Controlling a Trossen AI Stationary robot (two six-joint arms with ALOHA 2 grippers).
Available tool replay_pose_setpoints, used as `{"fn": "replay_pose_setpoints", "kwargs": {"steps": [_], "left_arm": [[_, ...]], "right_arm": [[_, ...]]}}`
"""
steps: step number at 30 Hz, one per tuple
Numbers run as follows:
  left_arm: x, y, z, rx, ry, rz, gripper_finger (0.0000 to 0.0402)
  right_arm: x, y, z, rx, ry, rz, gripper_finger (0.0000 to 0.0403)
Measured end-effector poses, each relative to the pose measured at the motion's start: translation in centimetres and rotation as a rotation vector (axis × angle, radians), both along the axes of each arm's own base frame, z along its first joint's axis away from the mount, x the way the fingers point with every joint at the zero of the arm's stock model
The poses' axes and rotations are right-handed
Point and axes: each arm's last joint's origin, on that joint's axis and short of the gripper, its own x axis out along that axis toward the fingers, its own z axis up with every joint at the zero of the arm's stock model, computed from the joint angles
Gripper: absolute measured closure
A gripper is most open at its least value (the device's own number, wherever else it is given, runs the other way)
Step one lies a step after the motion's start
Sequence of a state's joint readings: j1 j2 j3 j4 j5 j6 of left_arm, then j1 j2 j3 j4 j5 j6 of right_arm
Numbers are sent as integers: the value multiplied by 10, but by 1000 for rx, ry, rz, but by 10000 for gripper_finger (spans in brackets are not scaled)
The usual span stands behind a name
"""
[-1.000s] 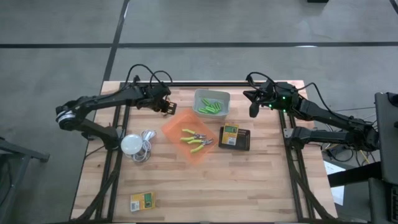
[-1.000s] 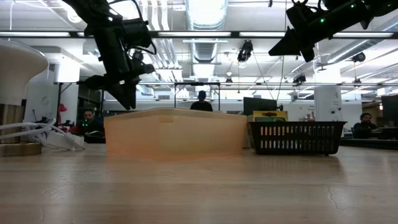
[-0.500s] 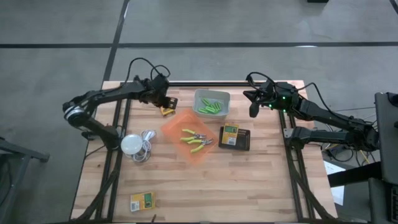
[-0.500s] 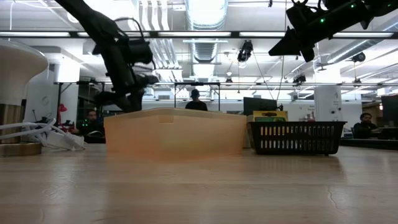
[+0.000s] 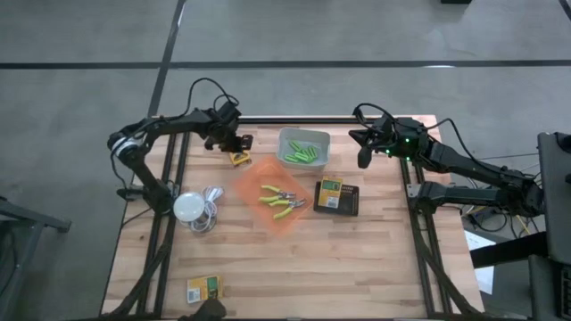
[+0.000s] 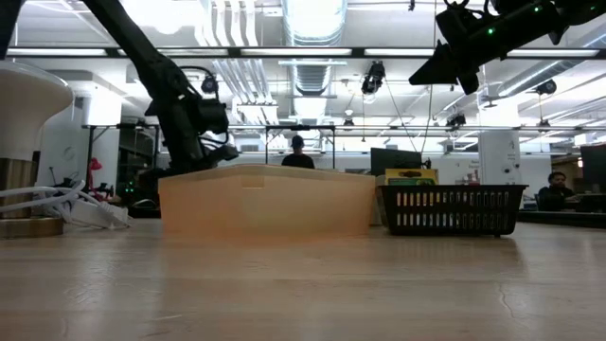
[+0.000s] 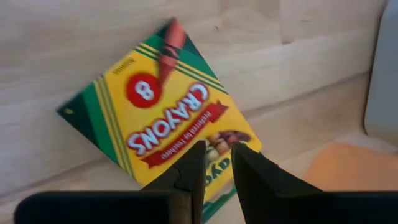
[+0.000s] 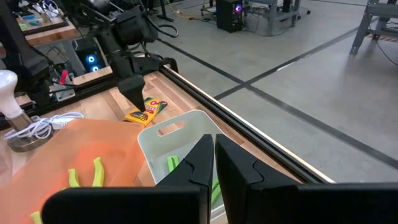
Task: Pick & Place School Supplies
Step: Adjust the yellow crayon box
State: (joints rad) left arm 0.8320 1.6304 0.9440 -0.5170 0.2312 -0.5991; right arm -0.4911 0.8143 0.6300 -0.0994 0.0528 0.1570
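Bright overhead ceiling lights glare in low view; left wrist view blurred

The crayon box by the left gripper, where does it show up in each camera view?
High view: crayon box lies at the table's far edge, left of the grey bin.
Low view: not visible.
Left wrist view: fills the middle.
Right wrist view: beside the grey bin, under the left gripper.
Shared landmark: the grey bin.

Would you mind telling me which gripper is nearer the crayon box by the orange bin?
Left. The left gripper hovers right over the crayon box; the right gripper hangs far off, beyond the grey bin.
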Motion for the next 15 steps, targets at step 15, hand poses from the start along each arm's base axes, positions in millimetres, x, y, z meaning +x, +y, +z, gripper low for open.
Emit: {"fn": "replay_pose_setpoints", "kwargs": {"steps": [15], "left_arm": [[-12, -16, -9, -205, 126, -43, 321]], "right_arm": [[0, 0, 0, 0, 0, 0, 385]]}}
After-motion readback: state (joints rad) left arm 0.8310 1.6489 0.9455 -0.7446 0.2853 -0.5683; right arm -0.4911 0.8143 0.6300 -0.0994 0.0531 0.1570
